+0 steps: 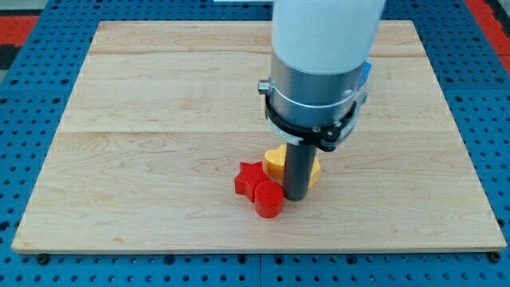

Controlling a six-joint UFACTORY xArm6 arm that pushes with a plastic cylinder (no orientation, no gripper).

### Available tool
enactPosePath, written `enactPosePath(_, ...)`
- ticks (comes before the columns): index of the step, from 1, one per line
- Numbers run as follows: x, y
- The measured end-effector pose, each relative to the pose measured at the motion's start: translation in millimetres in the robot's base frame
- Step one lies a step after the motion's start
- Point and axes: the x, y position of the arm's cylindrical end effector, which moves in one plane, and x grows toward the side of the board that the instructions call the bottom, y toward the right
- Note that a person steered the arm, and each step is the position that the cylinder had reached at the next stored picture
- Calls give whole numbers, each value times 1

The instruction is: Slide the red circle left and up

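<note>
The red circle [268, 199] lies on the wooden board [159, 119] near the view's bottom centre. My tip [296, 197] is down on the board just right of the red circle, touching or nearly touching it. A red star [249, 179] sits against the circle on its upper left. A yellow block [276, 162], heart-like in shape, lies just above the circle, partly hidden behind my rod.
The arm's wide grey and white body [319, 72] hangs over the board's centre right and hides what is behind it; a bit of blue [367, 73] shows at its right edge. A blue pegboard [32, 119] surrounds the board.
</note>
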Motion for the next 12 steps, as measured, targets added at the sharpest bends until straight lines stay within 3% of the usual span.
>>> enactPosePath(1, -4, -16)
enactPosePath(2, 6, 27)
enactPosePath(3, 46, 20)
enactPosePath(4, 41, -43)
enactPosePath(7, -29, -163)
enactPosePath(9, -40, -137)
enactPosePath(11, -26, -171)
enactPosePath(12, -50, -172)
